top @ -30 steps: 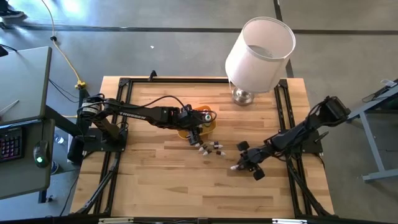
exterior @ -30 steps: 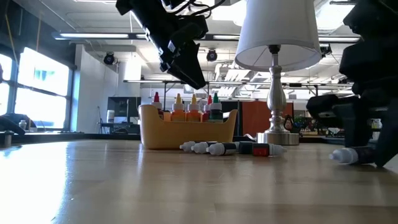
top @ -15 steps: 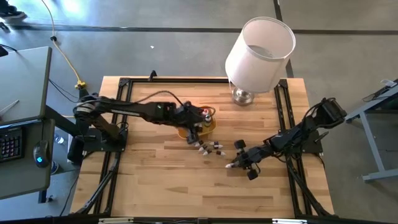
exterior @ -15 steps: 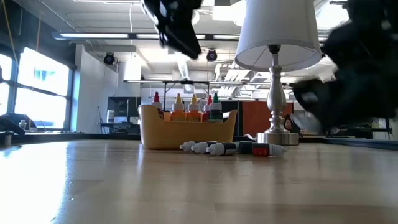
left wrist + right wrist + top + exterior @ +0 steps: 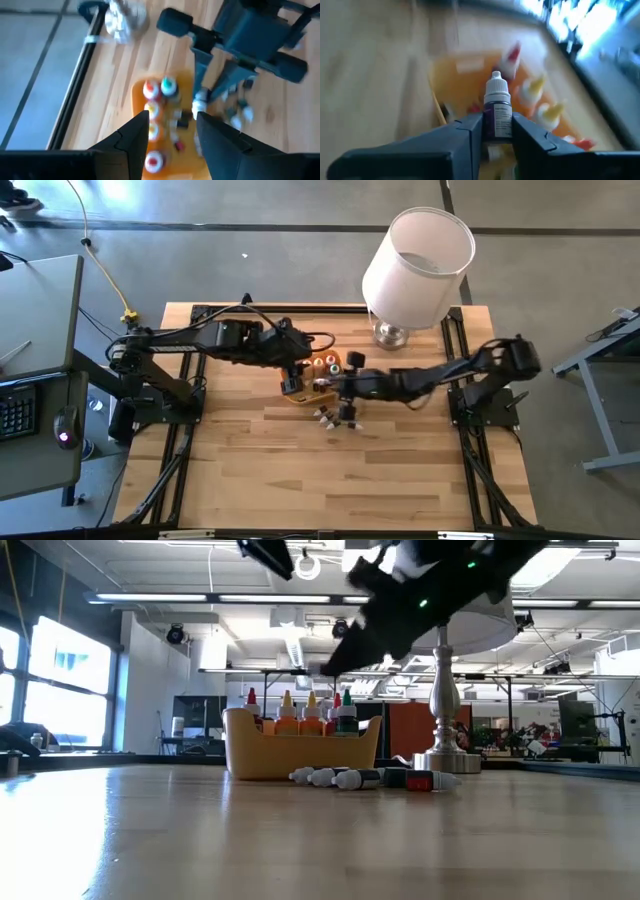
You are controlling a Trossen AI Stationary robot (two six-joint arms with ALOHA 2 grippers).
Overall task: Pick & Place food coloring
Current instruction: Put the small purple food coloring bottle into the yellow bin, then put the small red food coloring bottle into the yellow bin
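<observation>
Vial [image 5: 497, 111] — now over tray [image 5: 455, 82]

We can't read any text, label, brand, number or sign in these views. The dark label on the bottle [image 5: 497, 114] pinched between the right gripper's [image 5: 496, 131] fingers is too blurred for us to make out any print. The bottles standing in the orange tray [image 5: 302, 754] show no legible labels from table height, and neither do the ones lying in front of it. Whatever lettering sits on the left arm [image 5: 215, 338] from above is too small for us to read.
</observation>
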